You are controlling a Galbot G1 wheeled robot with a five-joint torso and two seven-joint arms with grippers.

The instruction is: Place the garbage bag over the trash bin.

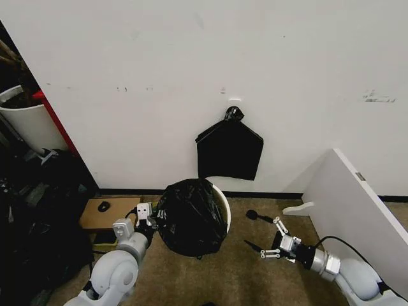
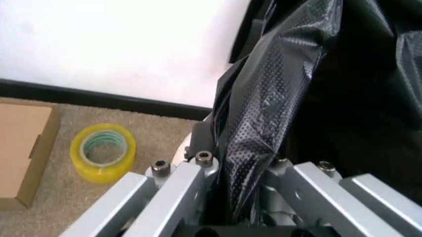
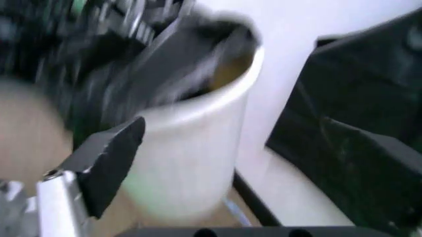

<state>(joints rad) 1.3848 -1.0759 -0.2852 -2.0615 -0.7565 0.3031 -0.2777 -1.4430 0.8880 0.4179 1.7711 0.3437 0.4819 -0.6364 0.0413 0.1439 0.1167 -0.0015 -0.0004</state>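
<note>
My left gripper point(image 2: 240, 197) has its jaws pinching a fold of the garbage bag point(image 1: 190, 215) at the near-left rim of the trash bin point(image 1: 224, 207), which stands on the carpet against the wall. The bag sits bunched over most of the mouth, with the white rim bare on the right. My right gripper point(image 1: 262, 247) is held well above the carpet, about level with the bin's rim, well right of the bin, jaws spread and empty. I judge the thin film could tear or slip from the pinch if I pull hard, or the light bin could tip. I can read no label or writing, not even on the yellow tape roll point(image 2: 103, 152).
</note>
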